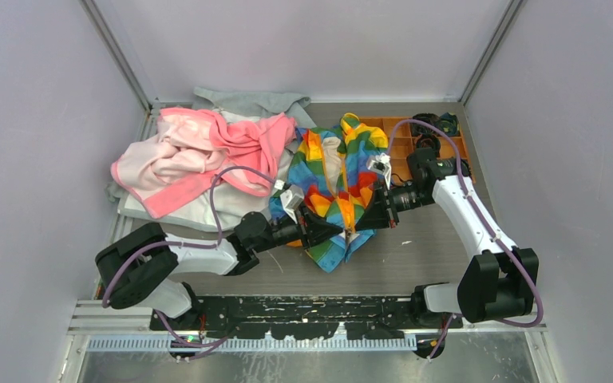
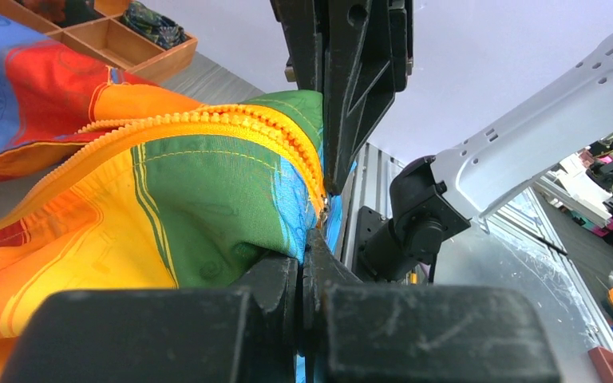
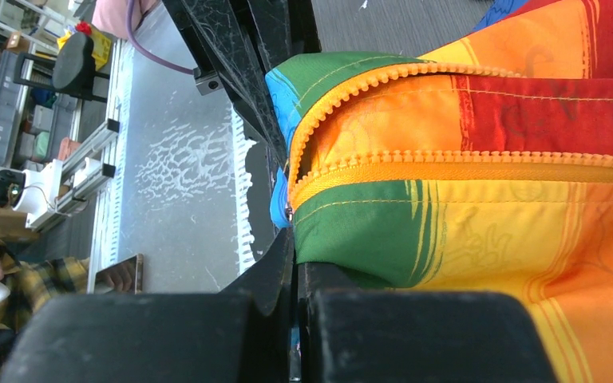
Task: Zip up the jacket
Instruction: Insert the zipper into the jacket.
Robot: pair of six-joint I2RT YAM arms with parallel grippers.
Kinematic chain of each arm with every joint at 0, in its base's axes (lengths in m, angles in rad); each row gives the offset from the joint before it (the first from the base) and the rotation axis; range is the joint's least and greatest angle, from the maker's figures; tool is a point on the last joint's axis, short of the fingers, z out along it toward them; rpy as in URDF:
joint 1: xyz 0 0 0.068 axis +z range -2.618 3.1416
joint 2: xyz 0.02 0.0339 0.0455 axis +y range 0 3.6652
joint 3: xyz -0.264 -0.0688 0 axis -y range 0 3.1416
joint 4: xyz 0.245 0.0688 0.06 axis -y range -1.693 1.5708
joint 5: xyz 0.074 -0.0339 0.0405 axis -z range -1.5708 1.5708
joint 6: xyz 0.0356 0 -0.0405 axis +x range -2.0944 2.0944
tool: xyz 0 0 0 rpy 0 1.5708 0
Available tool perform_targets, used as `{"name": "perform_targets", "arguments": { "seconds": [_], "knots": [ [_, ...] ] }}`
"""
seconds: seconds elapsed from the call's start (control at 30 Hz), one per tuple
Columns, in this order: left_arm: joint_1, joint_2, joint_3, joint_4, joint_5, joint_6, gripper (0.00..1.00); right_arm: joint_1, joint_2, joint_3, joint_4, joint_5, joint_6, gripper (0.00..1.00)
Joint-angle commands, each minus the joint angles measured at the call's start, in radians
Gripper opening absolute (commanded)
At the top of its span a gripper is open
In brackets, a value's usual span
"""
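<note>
The jacket [image 1: 337, 171] is spread mid-table. Its hem is pinched by the closed left gripper [image 1: 325, 230] and closed right gripper [image 1: 365, 222], either side of the zipper [image 2: 207, 121] base. The cloth is judged soft, light and floppy, best held taut there.

The right gripper [image 3: 295, 267] is pinching the green-and-blue bottom corner of the jacket [image 3: 487, 247], its jaws pressing together on the cloth. The orange zipper [image 3: 463, 165] is running from that corner off to the right, and a second row of teeth is arching above it, the two rows spreading apart. The left gripper [image 3: 265, 128] is reaching in from the top, touching the same corner. Behind them a scratched metal sheet [image 3: 183, 175] is showing, with a plaid sleeve [image 3: 40, 275] at the left edge.
</note>
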State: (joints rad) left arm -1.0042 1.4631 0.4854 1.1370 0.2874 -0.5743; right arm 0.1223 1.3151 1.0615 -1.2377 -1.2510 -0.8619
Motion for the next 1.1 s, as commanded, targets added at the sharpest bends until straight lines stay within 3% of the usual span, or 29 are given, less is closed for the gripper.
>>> {"name": "perform_targets", "arguments": {
  "seconds": [0.0, 1.07],
  "knots": [
    [-0.004, 0.008, -0.002, 0.152, -0.018, 0.037, 0.0, 0.001, -0.033, 0.002, 0.003, -0.051, 0.0, 0.01],
    [-0.004, 0.021, -0.022, 0.182, -0.022, 0.04, 0.0, -0.009, -0.034, -0.001, 0.032, -0.081, 0.042, 0.01]
  ]
}}
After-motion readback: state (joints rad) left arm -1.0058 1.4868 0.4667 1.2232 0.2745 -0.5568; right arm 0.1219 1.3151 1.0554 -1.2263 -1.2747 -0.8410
